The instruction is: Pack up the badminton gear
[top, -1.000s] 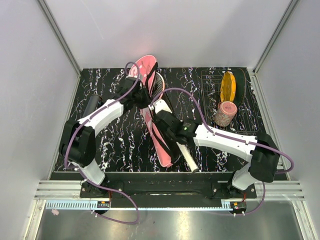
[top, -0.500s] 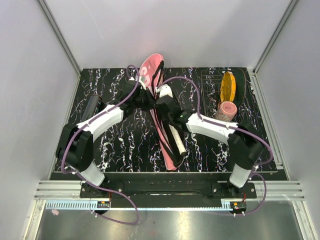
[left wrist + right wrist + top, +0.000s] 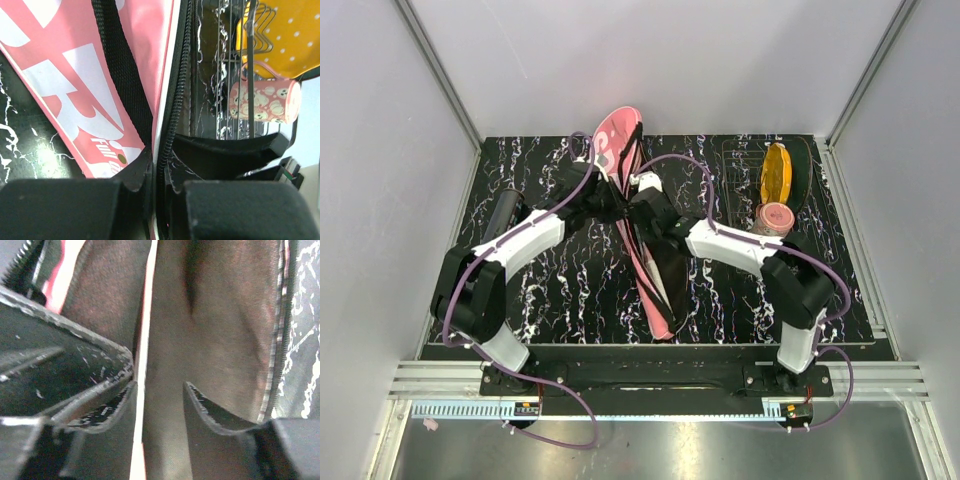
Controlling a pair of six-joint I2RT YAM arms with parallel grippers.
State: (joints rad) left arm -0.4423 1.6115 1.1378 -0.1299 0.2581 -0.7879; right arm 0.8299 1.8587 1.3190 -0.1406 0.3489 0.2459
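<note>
The long pink cover (image 3: 618, 140) lies slanted down the middle of the table, its black zip edge (image 3: 175, 110) open. My left gripper (image 3: 610, 205) is shut on that zip edge, and in the left wrist view the gripper (image 3: 161, 150) pinches it just beside the pink lettered panel (image 3: 65, 75). My right gripper (image 3: 642, 205) reaches into the cover's mouth from the right. In the right wrist view it (image 3: 159, 385) stands open over the dark lining (image 3: 220, 315). A thin white-and-pink edge (image 3: 142, 365) runs past its left finger. A black tube (image 3: 503, 211) lies at the left.
A wire rack (image 3: 820, 200) at the back right holds a yellow oval disc (image 3: 777, 172) and a pinkish cup (image 3: 772, 222); the cup (image 3: 262, 102) and disc (image 3: 285, 35) also appear in the left wrist view. Grey walls close in the black marbled table (image 3: 550, 290).
My right gripper moved up along the cover to its mouth and opened. The white handle seen beside the cover earlier now shows only in part, inside the open cover. The left gripper kept its hold.
</note>
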